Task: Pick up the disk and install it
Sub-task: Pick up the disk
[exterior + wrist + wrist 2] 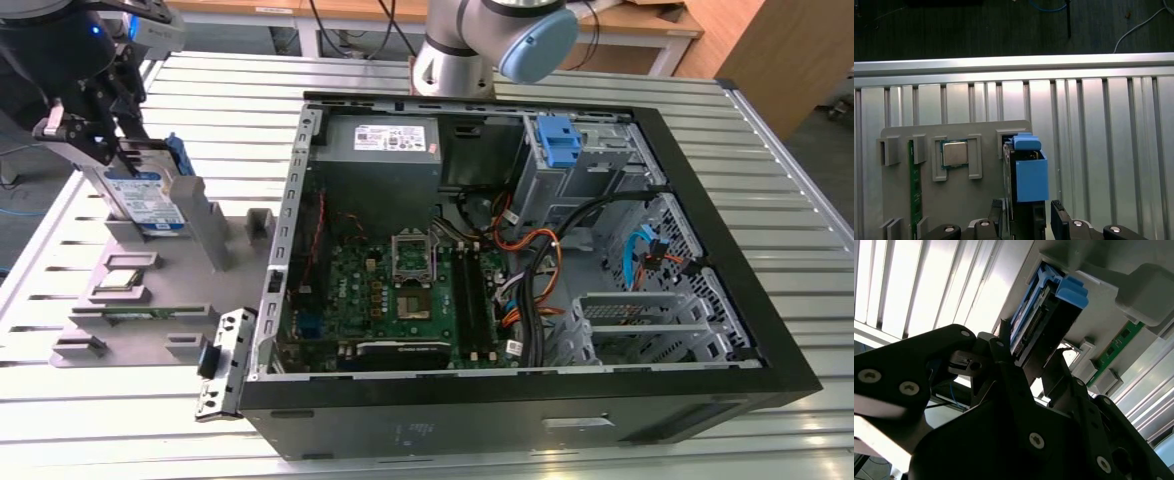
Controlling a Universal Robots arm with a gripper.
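Disk (144,195) and claw (107,150) meet at the exterior view's left, outside the computer. The claw (1026,207) is spread, one of its black fingers (1060,215) on each broad side of the disk (1031,175). In the first wrist view a thin strip of bright desk shows between one finger and the disk, so nothing is pinched. In the second wrist view the claw (1031,357) straddles the disk's connector edge (1039,325).

The disk stands upright on edge in a slot of a grey holder (187,285), its blue carrier wrapping the sides and the blue handle at the end away from the claw. Its white-and-blue label faces the exterior camera.

Just beside the disk on the holder (954,205) lies a square processor chip (955,153) in its own recess. Beyond that a green memory stick (915,185) lies along another slot.

The holder rests on the ribbed metal desk (134,430). Next to it, towards the exterior view's right, lies an open black computer case (467,420). A blue bracket (558,140) sits on its grey drive cage (541,180), well apart from the disk.
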